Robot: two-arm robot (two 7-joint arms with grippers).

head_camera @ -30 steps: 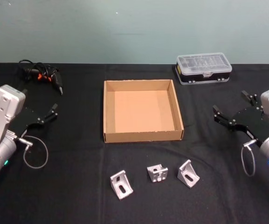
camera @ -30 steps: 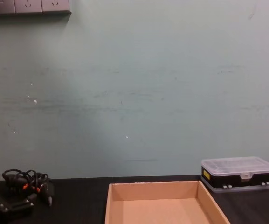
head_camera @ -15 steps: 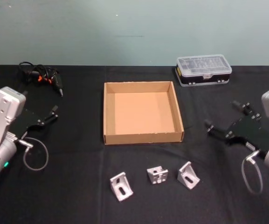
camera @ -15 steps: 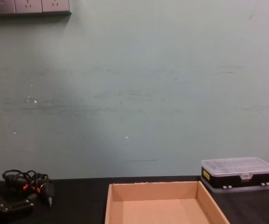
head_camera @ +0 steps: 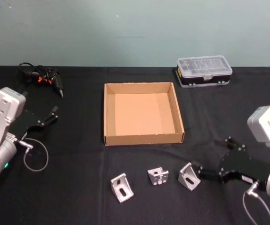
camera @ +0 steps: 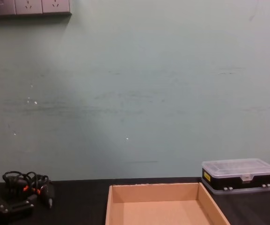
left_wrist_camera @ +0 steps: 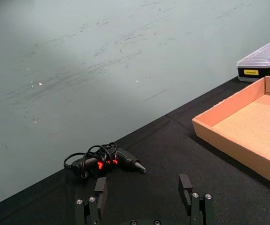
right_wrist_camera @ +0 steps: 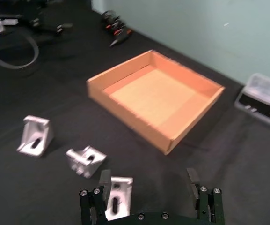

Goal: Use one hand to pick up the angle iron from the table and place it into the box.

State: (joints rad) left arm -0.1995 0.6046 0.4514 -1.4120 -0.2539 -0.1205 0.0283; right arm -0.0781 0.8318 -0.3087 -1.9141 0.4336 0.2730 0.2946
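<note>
Three silver angle irons lie on the black table [head_camera: 78,154] in front of the box: a left angle iron [head_camera: 121,187], a middle angle iron [head_camera: 157,176] and a right angle iron [head_camera: 189,176]. The tan cardboard box [head_camera: 144,138] stands empty at the centre. My right gripper [head_camera: 213,158] is open over the table, with one fingertip close to the right angle iron. In the right wrist view that angle iron [right_wrist_camera: 117,197] lies just inside one finger of the right gripper [right_wrist_camera: 148,180]. My left gripper [head_camera: 50,116] stands open at the left, apart from everything.
A clear-lidded plastic case [head_camera: 204,70] stands at the back right, behind the box. A black cabled tool with orange marks [head_camera: 43,77] lies at the back left. A loose wire loop [head_camera: 35,158] hangs by the left arm.
My right arm has swung inward and toward the near edge, bringing its open gripper close to the right angle iron. The left arm and the angle irons have stayed put.
</note>
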